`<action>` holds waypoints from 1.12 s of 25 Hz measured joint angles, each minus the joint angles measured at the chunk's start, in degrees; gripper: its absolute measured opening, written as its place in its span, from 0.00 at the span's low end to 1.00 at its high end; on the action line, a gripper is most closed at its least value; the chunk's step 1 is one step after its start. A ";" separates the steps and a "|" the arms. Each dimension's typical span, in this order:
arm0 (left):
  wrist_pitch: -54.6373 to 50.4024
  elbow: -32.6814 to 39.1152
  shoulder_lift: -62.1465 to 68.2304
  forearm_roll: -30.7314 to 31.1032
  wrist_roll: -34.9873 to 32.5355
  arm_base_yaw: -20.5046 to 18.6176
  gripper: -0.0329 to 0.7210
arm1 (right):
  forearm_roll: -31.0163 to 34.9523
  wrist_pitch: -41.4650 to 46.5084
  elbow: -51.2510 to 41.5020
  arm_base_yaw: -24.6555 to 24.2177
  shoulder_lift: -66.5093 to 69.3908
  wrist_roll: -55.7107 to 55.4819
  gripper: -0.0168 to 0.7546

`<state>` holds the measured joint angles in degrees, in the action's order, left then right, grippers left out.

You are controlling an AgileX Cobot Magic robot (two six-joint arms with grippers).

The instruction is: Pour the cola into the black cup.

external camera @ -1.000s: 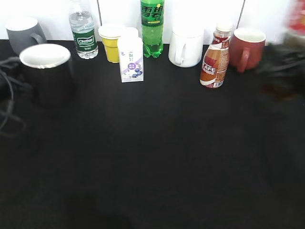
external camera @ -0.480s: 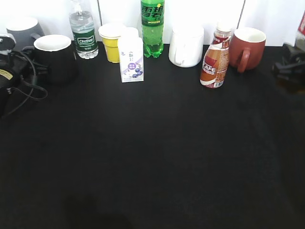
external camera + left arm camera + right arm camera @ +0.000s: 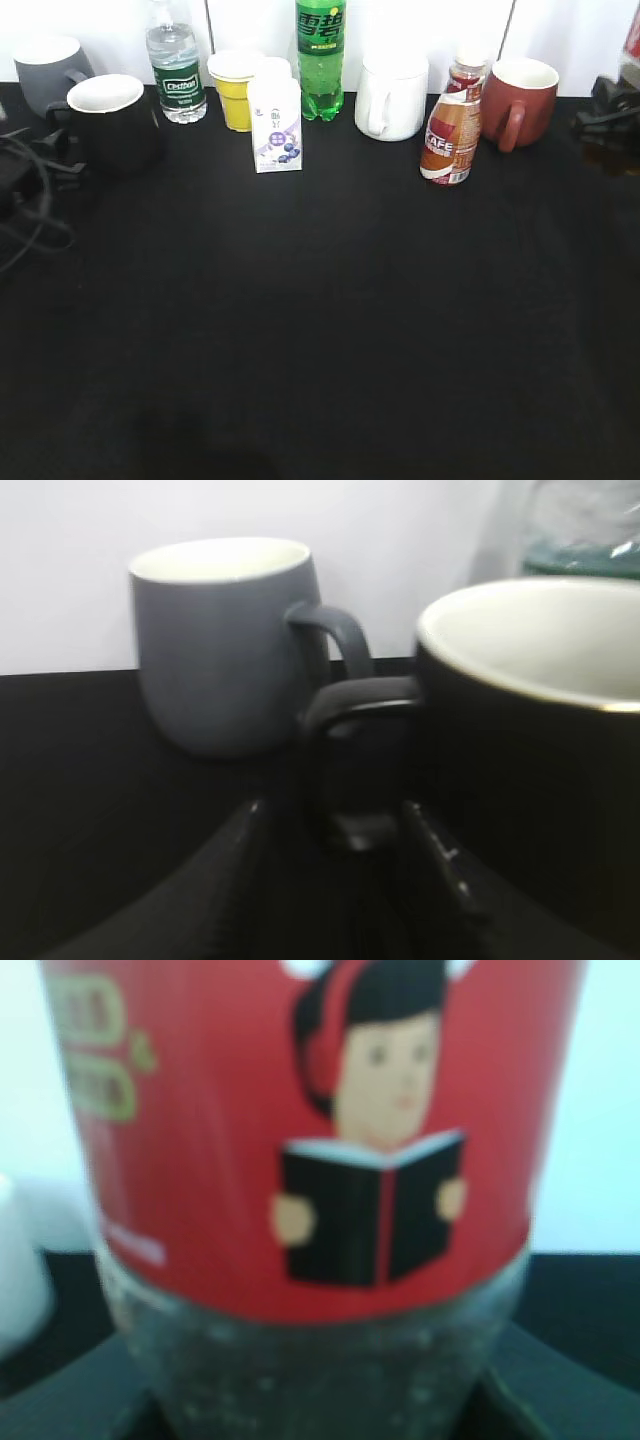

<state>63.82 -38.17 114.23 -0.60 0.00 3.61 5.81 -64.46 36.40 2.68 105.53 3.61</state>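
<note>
Containers stand in a row along the far edge of the black worktop (image 3: 330, 330). At the far left the black cup (image 3: 108, 122) sits upright, its white inside showing nothing in it, with a grey mug (image 3: 45, 68) just behind. The left wrist view shows the cup's handle (image 3: 345, 765) lying between the two dark jaws of the left gripper (image 3: 345, 880); whether they press on it I cannot tell. Cola (image 3: 320, 1210) fills the right wrist view: red label with a reading figure, dark liquid below, held close between the jaws of the right gripper (image 3: 605, 115) at the far right edge; their actual contact is out of sight.

Between them stand a water bottle (image 3: 175, 65), a yellow cup (image 3: 233, 88), a small white carton (image 3: 274, 125), a green soda bottle (image 3: 320, 58), a white mug (image 3: 390, 95), a "CAFE" bottle (image 3: 450, 125) and a reddish-brown mug (image 3: 520, 100). None of them lies between cup and left gripper.

Compared with half a second ago, the cup is in nearly the same spot, while the left arm has drawn back towards the left edge
</note>
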 joint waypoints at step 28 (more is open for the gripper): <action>-97.68 0.07 -41.51 0.60 0.00 10.35 0.49 | -8.45 108.20 16.14 4.45 -21.60 -8.51 0.78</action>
<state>-33.86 -38.10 72.72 0.00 0.00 13.95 -2.64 43.74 52.54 7.13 83.92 -4.90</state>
